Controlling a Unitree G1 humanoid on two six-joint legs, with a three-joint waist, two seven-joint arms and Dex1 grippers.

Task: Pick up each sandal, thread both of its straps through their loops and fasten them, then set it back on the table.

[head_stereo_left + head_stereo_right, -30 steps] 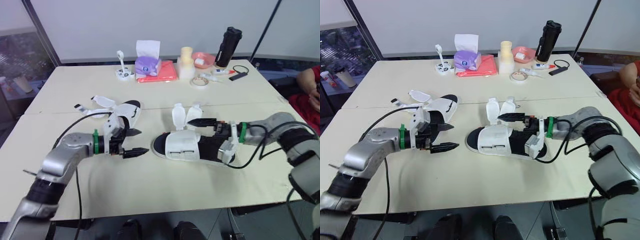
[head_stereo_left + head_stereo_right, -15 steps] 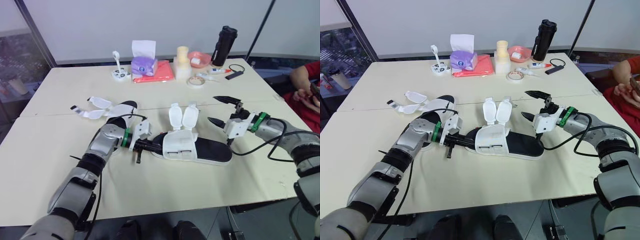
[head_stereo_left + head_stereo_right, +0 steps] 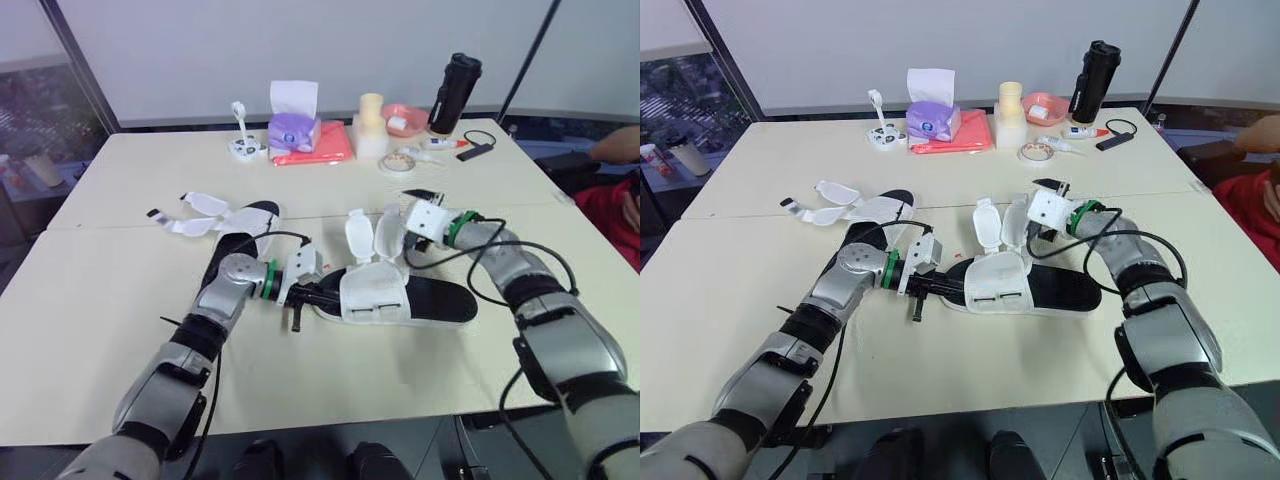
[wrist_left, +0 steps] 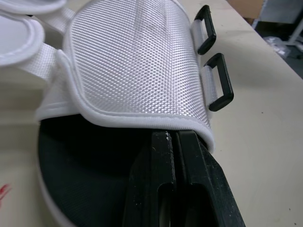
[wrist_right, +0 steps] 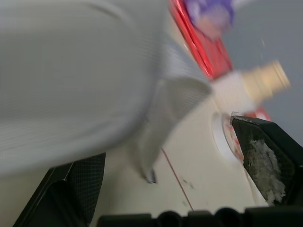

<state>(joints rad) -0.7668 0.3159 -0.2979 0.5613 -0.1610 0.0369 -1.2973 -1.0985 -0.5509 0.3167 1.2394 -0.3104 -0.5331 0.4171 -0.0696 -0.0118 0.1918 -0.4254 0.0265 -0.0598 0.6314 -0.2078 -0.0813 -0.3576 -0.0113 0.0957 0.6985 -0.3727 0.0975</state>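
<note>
Left wrist view: end effector point(image 4: 174, 135) btwn sandal point(image 4: 137, 61) upper/sole.

White woven sandal point(image 4: 137, 61) with black footbed point(image 4: 85, 161) and black loops point(image 4: 227, 81).

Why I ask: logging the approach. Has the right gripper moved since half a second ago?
Yes: the right gripper moved to the robot's left, from past the sandal's heel to its raised straps.

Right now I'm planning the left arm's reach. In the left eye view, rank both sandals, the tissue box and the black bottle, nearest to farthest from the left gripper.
1. Front sandal, touching the left gripper.
2. Back sandal, behind, leftward.
3. Tissue box, far edge.
4. Black bottle, far right.
</note>
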